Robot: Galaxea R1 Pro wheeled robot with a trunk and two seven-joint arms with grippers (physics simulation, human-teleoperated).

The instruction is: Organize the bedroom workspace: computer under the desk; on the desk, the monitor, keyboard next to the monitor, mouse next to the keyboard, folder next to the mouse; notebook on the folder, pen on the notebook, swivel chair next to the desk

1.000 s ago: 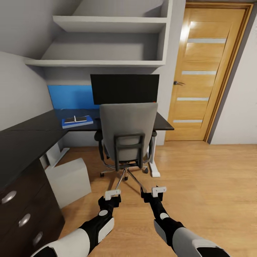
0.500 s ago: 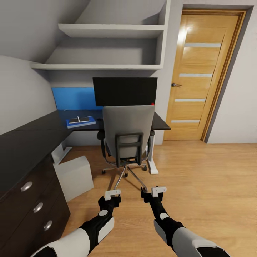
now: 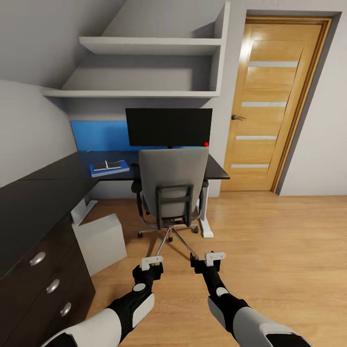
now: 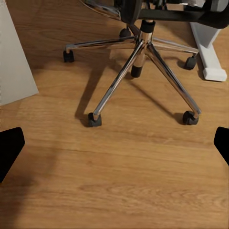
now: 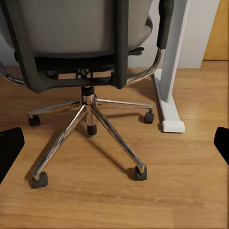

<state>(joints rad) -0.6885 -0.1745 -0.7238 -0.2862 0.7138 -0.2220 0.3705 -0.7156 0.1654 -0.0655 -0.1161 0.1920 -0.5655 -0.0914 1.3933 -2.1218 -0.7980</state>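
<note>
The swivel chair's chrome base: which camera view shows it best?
The left wrist view shows it best: the swivel chair's base spreads its chrome legs and casters over the floor there. The right wrist view shows the base beneath the seat back. In the head view it is small.

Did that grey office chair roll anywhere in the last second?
No. The swivel chair keeps its place before the monitor and the desk; only the camera drew back.

white-shelled forearms, black jointed wrists, pale grey gripper (image 3: 152,260) tips
</note>
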